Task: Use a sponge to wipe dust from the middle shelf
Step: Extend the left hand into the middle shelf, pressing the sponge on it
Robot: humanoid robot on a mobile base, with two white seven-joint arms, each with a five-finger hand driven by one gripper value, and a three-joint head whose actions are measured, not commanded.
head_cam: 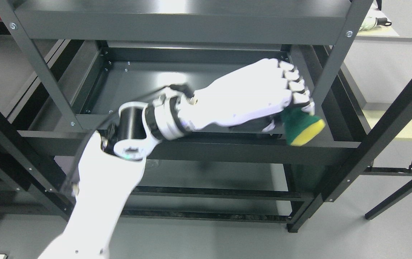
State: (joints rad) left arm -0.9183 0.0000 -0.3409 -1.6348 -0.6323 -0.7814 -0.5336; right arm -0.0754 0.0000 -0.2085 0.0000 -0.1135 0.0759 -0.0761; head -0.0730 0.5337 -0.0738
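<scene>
1. The rack [206, 27] is the largest thing in view: a dark grey metal frame of bolted uprights and flat shelves, seen from above and filling most of the picture.
2. The floor [335, 233] is pale grey and shows below and around the rack's feet.
3. A bench [386, 72] with a pale top and a dark frame stands just beside the rack on the right; a white object lies at its far edge, too small to make out.
4. The middle shelf [137, 82] is a shallow dark tray with a raised rim, glossy enough to reflect light, lying under the top shelf.
5. The left arm [101, 194] is white with a black wrist joint; it comes up from the lower left and reaches across the front rail into the middle shelf.
6. The left hand [249, 93] lies palm down over the right part of the middle shelf, knuckles pointing to the right upright.
7. Its fingers [296, 86] are curled down and closed round the sponge, with the thumb underneath.
8. The sponge [301, 126] is green on one face and yellow on the other; it sticks out below the fingers at the shelf's front right corner, over the front rail. Whether it touches the shelf cannot be told.
</scene>
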